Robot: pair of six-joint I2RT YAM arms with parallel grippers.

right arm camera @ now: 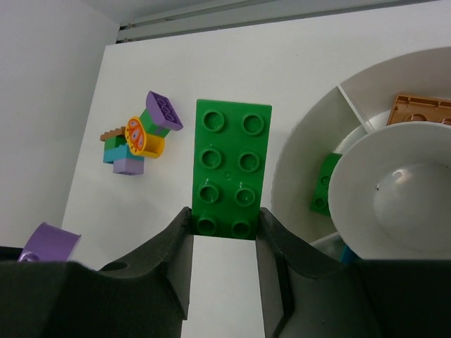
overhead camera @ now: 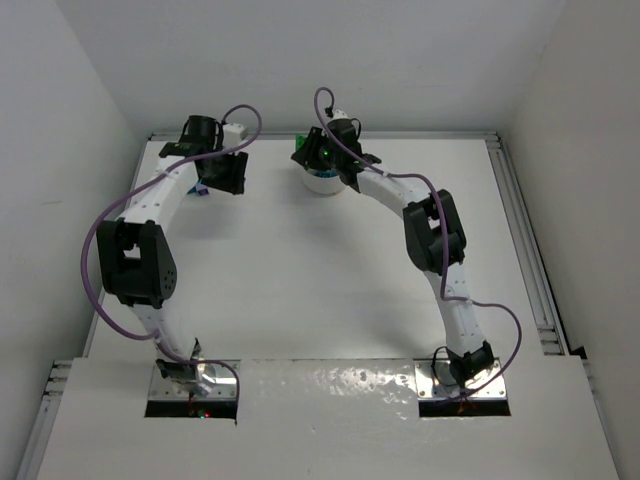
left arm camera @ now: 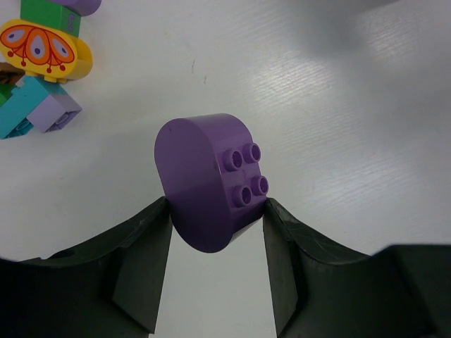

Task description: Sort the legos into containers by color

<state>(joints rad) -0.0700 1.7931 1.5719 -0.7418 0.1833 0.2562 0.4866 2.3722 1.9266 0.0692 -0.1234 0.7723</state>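
The left end effector (left arm camera: 217,211) is closed on a purple brick (left arm camera: 201,179), a rounded piece with four studs, pinched between both fingers over bare surface (left arm camera: 352,105). The brick is lifted. It is near the far left corner, close to the pile (right arm camera: 137,141) of loose bricks. In that pile are a yellow piece (left arm camera: 46,49) printed with a butterfly, a teal brick (left arm camera: 20,111), a lilac brick (left arm camera: 56,111) touching the teal one, and a green piece (left arm camera: 48,14) behind the yellow.

The right end effector (right arm camera: 224,218) grips a green brick (right arm camera: 229,169) by its near short end; the brick is flat, studs up, eight studs in two rows. It is held just beside the rim of the dish (right arm camera: 303,141), on the side toward the pile, not over any wedge.

The dish stands near the middle of the far edge, white, with a hollow, bowl-shaped centre (right arm camera: 394,190). One wedge holds an orange-brown brick (right arm camera: 421,109); the neighbouring wedge holds a second green brick (right arm camera: 324,184), partly hidden by the central bowl. A blue bit (right arm camera: 347,253) shows in the next wedge, mostly hidden.
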